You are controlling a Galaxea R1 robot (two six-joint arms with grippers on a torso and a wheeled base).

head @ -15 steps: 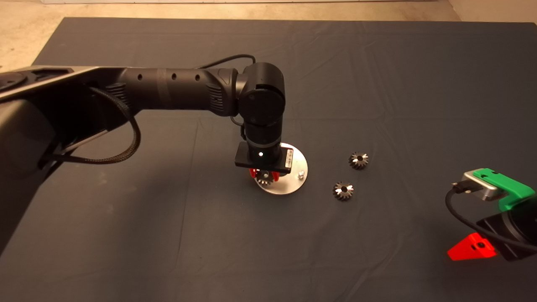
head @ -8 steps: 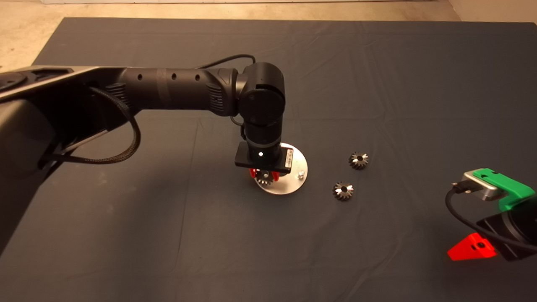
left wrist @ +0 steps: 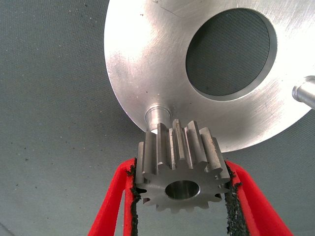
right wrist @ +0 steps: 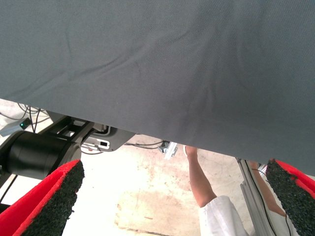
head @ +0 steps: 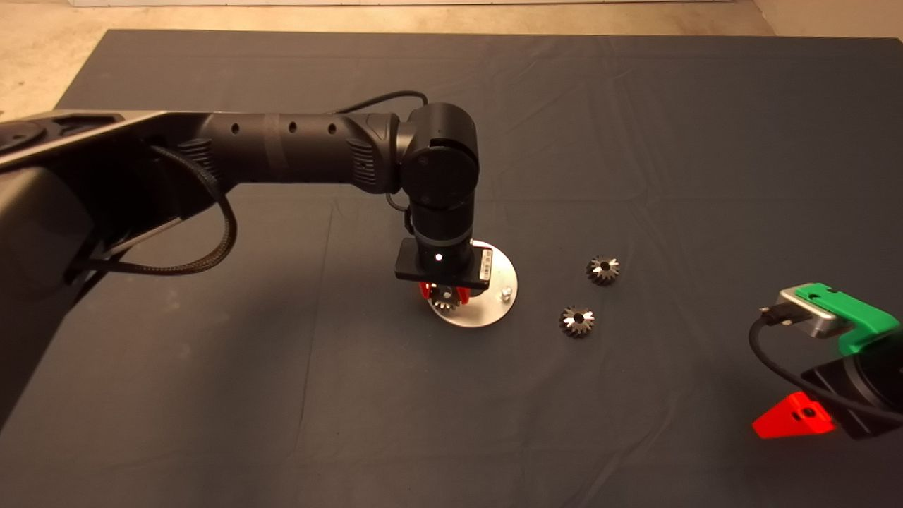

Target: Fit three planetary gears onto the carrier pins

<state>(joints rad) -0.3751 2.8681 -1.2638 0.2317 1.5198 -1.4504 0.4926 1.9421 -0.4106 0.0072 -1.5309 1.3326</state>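
My left gripper (head: 444, 293) hangs over the near-left rim of the round silver plate (head: 494, 310), shut on a planetary gear (left wrist: 181, 169) held between its red fingers (left wrist: 113, 201). In the left wrist view the gear sits just beside and above a carrier pin (left wrist: 156, 117), not on it. A second carrier pin (left wrist: 306, 93) stands near the plate's (left wrist: 147, 64) rim and shows in the head view too (head: 506, 293). Two more planetary gears lie on the mat right of the plate, one nearer (head: 577, 321) and one farther (head: 603, 269). My right gripper (head: 811, 395) is parked at the lower right, open and empty.
The dark mat (head: 635, 141) covers the table, with floor beyond its far and left edges. My left arm (head: 296, 152) spans the mat from the left. The right wrist view shows the mat's underside edge, the floor and a person's legs (right wrist: 199, 179).
The left arm has shifted very slightly, the gear still held over the plate's near-left rim. The right arm and the two loose gears have not moved.
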